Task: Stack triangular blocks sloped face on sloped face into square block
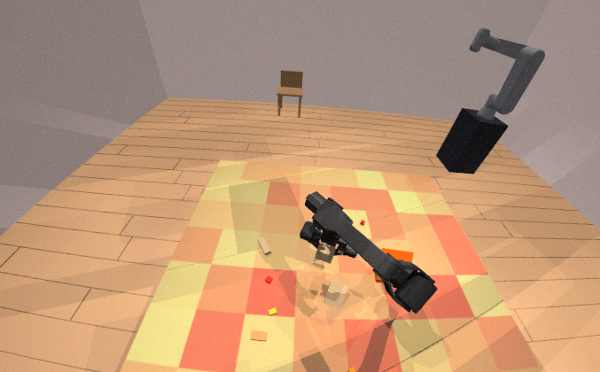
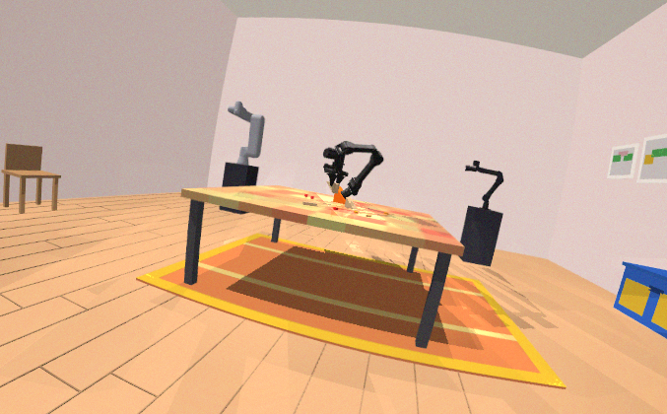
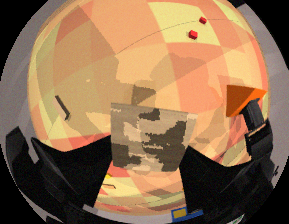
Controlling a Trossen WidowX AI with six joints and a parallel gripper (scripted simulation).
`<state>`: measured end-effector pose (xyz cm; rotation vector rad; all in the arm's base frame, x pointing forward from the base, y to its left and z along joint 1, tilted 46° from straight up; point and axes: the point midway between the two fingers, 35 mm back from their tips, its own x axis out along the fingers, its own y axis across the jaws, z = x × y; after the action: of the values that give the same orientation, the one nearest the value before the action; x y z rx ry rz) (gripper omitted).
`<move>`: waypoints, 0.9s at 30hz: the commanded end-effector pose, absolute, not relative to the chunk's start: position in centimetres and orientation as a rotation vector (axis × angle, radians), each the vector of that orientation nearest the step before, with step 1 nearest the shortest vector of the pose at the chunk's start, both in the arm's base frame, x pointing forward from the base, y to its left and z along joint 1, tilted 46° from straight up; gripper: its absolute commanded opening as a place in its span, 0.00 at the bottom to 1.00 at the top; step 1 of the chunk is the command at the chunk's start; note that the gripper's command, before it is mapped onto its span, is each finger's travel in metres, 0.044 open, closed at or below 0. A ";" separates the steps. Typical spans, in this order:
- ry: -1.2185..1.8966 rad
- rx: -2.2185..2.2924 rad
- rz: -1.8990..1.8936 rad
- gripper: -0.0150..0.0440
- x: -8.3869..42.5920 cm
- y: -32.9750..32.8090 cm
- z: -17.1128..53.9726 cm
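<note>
My gripper (image 1: pixel 326 248) (image 3: pixel 148 141) is shut on a pale triangular block (image 1: pixel 323 253) (image 2: pixel 334 186) (image 3: pixel 151 136), one finger at each side. It holds the block above the table, and a broad shadow-mottled face shows in the wrist view. The other triangular block (image 1: pixel 335 294) (image 2: pixel 349 204), also pale, rests on the table, nearer the front in the top view. The two blocks are apart. The lower block does not show in the wrist view, and its exact slope direction is hard to tell.
An orange block (image 1: pixel 398 254) (image 2: pixel 339 196) (image 3: pixel 237 102) stands close beside my arm. A thin beige bar (image 1: pixel 264 245) (image 3: pixel 62 107), a red cube (image 1: pixel 268 279), a yellow piece (image 1: pixel 272 311) and a flat tan piece (image 1: pixel 259 336) lie left. Another red cube (image 1: pixel 362 221) lies behind the arm.
</note>
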<state>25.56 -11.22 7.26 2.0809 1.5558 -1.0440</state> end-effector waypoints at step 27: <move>1.587 2.104 -1.008 0.25 23.4 0.1 15.5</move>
<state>23.90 -0.89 14.76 2.0960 1.5838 -1.0142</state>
